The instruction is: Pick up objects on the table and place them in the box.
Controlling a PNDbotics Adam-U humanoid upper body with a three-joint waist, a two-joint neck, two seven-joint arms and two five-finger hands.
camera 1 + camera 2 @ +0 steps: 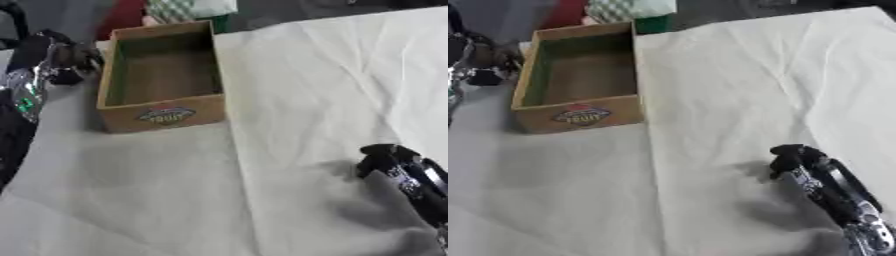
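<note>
two hands frame the scene: at the far left the left hand [66, 57] hangs just beside the cardboard box [162, 114], its fingers dark and bunched so i cannot tell how far they are open or whether they hold anything. the box stands open with nothing visible in it, on the white cloth [306, 90], where no loose object shows. at the lower right the right hand [794, 159] rests low on the cloth with fingers curled under on nothing, so a blind reach could snag the cloth and drag the box askew.
</note>
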